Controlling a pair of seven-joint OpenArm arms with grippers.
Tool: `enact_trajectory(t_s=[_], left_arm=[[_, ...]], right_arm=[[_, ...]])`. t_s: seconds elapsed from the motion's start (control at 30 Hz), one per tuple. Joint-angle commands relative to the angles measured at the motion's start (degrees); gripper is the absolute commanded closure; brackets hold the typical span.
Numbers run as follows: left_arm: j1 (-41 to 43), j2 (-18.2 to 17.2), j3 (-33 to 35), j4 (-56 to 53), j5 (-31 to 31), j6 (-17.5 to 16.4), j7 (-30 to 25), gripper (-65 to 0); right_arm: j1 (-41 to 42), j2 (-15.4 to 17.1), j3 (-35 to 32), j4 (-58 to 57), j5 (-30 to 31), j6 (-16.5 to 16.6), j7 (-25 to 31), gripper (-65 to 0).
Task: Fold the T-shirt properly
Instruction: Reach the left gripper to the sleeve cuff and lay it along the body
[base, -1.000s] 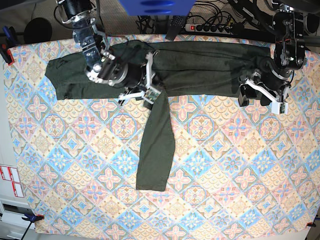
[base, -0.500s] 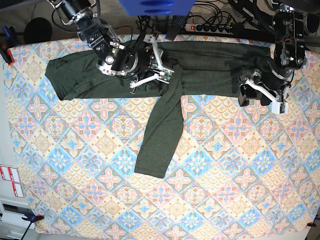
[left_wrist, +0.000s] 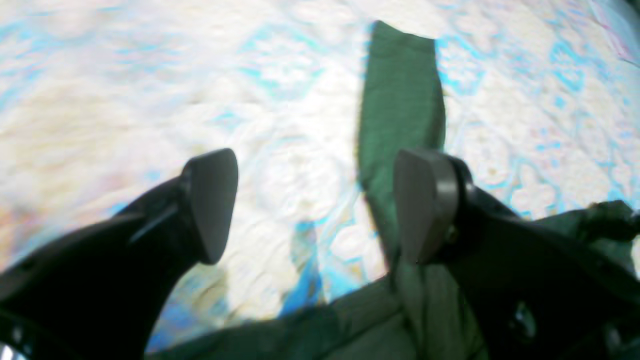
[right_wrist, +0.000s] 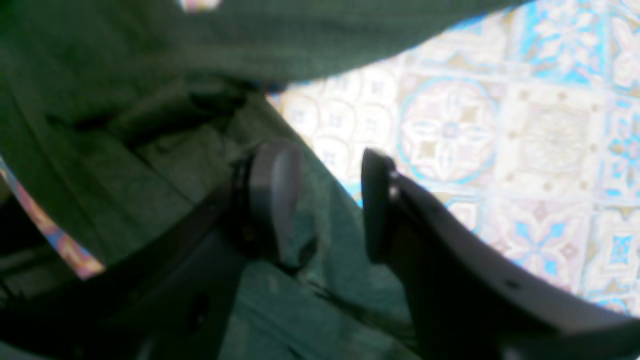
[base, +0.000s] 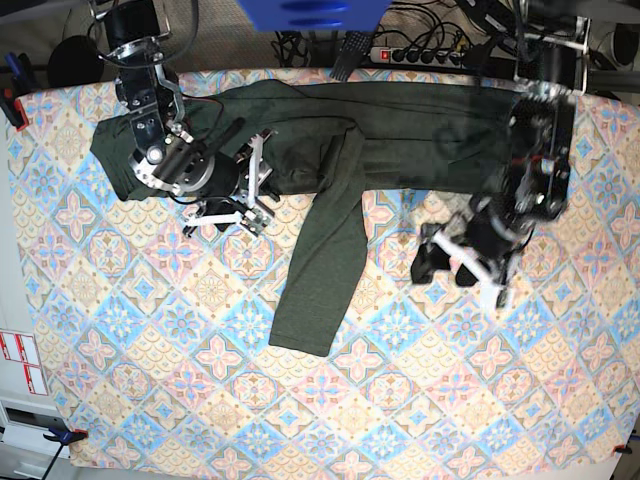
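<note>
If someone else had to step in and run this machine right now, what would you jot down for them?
Left claw: open, empty, over the patterned tablecloth, beside the shirt.
Right claw: open, holding nothing, at the lower edge of the T-shirt.
The shirt lies in a long band across the far side of the table; one sleeve trails toward the near edge.
Done: body roughly folded lengthwise. Left: fold in that sleeve, then fold the band into a compact stack.

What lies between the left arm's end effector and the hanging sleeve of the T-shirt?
Only bare patterned tablecloth: in the base view, the left end effector is separated from the sleeve of the T-shirt by uncovered tiles.
</note>
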Motion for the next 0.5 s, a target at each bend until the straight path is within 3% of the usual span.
enact_trajectory(t_s=[0.0, 0.33, 0.47], left_arm=[[-2.81, 1.51, 0.78, -5.06, 0.53, 0.12, -0.66, -47.8], [-20.56, 15.66, 8.87, -28.97, 11.52, 0.12, -0.93, -44.3], [-24.70, 19.27, 9.13, -36.71, 14.95, 0.12, -4.88, -44.7]], right_arm=[[-0.19, 0.15, 1.32, 1.66, 0.69, 0.20, 0.84, -23.6], [-6.52, 0.15, 6.77, 2.98, 0.69, 0.20, 2.33, -23.6], [-6.87, 0.15, 7.56, 3.15, 0.69, 0.20, 2.68, -23.6]])
